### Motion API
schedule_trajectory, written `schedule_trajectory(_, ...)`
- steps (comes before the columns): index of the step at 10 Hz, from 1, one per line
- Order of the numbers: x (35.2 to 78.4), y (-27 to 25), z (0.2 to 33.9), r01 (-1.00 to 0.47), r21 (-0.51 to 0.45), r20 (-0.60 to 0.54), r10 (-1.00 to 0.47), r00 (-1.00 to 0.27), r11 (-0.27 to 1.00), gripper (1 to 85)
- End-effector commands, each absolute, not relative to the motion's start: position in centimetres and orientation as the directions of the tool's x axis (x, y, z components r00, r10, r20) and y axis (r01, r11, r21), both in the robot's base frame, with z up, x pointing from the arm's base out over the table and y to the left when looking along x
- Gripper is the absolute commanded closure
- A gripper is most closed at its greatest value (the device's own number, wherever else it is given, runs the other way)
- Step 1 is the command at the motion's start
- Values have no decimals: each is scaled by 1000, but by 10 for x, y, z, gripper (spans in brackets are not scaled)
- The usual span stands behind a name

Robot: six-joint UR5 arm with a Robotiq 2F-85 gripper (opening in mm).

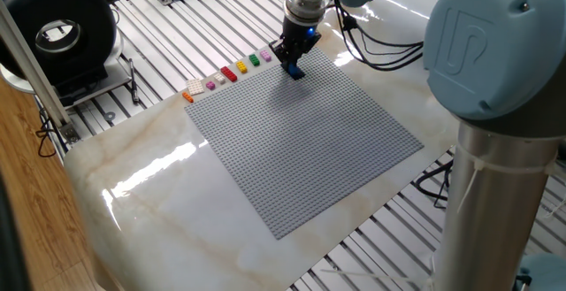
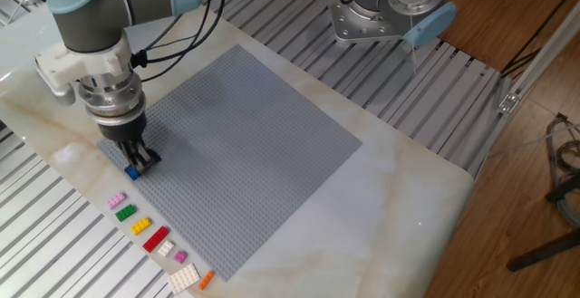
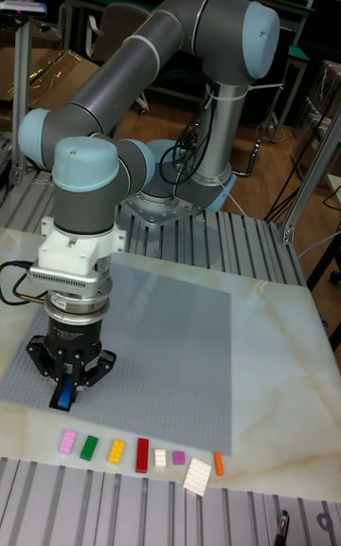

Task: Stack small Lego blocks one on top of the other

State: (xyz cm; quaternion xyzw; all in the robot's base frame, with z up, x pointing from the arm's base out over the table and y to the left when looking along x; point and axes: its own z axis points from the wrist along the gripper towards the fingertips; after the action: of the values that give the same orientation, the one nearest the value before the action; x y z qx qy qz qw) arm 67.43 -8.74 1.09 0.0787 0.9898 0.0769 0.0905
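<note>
One fixed view: gripper (image 1: 294,68) pointing straight down near the far corner of the grey baseplate (image 1: 309,141), fingers clamped on a blue brick (image 1: 296,72) that sits at or just above the studs; contact with the plate cannot be told. Just beyond the plate edge, on the counter (image 1: 150,176), a short row of loose bricks: green (image 1: 255,59), yellow (image 1: 241,65), red (image 1: 229,74), pink (image 1: 211,85), orange (image 1: 187,96).

The other fixed view: same grip from the opposite side, blue brick (image 2: 132,172) poking out below the dark fingers (image 2: 145,156), close to the plate's near-left edge. Row of loose bricks just beside that edge, well clear of the gripper: pink (image 2: 117,200), green (image 2: 126,213), yellow (image 2: 140,226), red (image 2: 156,239).

Tall fixed view: blue brick (image 3: 63,399) held upright between the fingers, row of bricks in front along the counter, with a larger white plate (image 3: 198,476) near its right end.

Judged handling: tiny, very light, rigid plastic, smooth and a little slippery on the sides. Best held across two opposite flat side walls, squarely and near the middle, leaving studs and underside free for pressing together. Likely to twist or pop out under an off-centre pinch; firm straight-down pressure needed for the studs to lock.
</note>
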Motion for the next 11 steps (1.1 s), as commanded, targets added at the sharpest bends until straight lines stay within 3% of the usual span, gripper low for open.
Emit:
schedule_trajectory(1,678,-87,14,60,178,-194,95,-976,982,847)
schedule_trajectory(5,686,-130,20,130,31,-213,134,-968,991,847)
schedule_trajectory(10,694,-111,29,136,88,-208,152,-966,987,847)
schedule_trajectory(11,690,-113,32,151,53,-167,158,-973,987,847)
